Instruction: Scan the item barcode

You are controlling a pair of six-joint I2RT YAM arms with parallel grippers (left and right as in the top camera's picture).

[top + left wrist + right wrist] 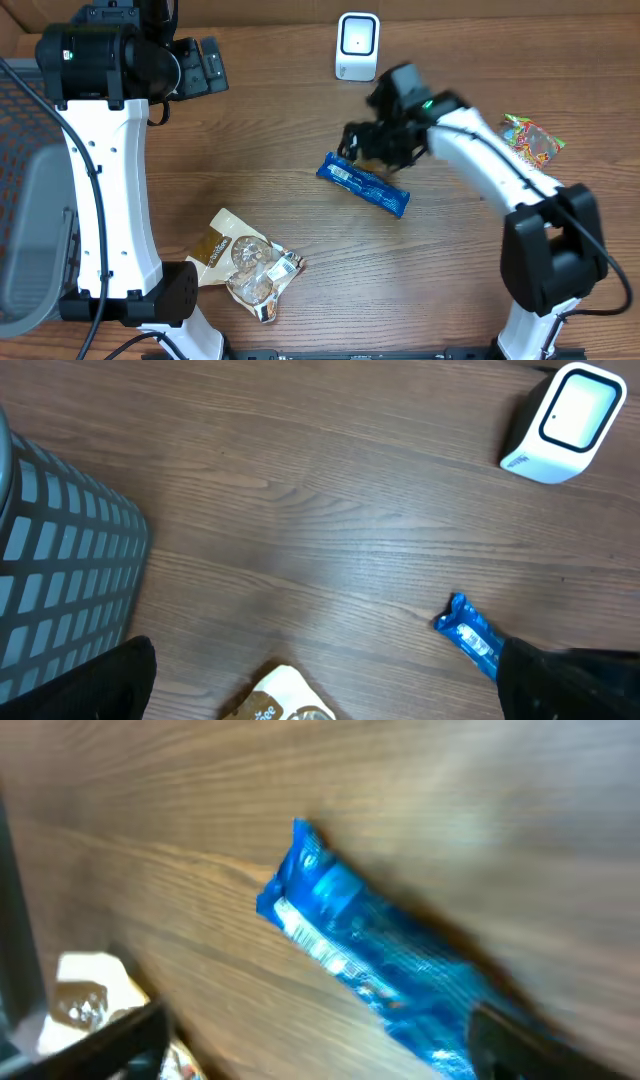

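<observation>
1. While it lies flat on the table [280,130], mid-scene and slanting from far-left to near-right, the blue snack packet [363,185] is held by nothing. A white printed patch shows toward its left end; its bar lines show that it is the barcode.
2. Right gripper [375,148]: hovers over the packet's far edge, fingers spread wide, nothing between them.
3. Step in hand, as judged: the grasp. Best taken across the narrow width near one end, leaving the printed patch uncovered for presenting to the scanner.
4. Scanner [357,46]: white, upright, far centre, well apart from the packet.
5. Left gripper [205,65]: far left, fingers spread, empty.
6. Cookie bag [245,265], near left; candy bag [533,138], right.
</observation>
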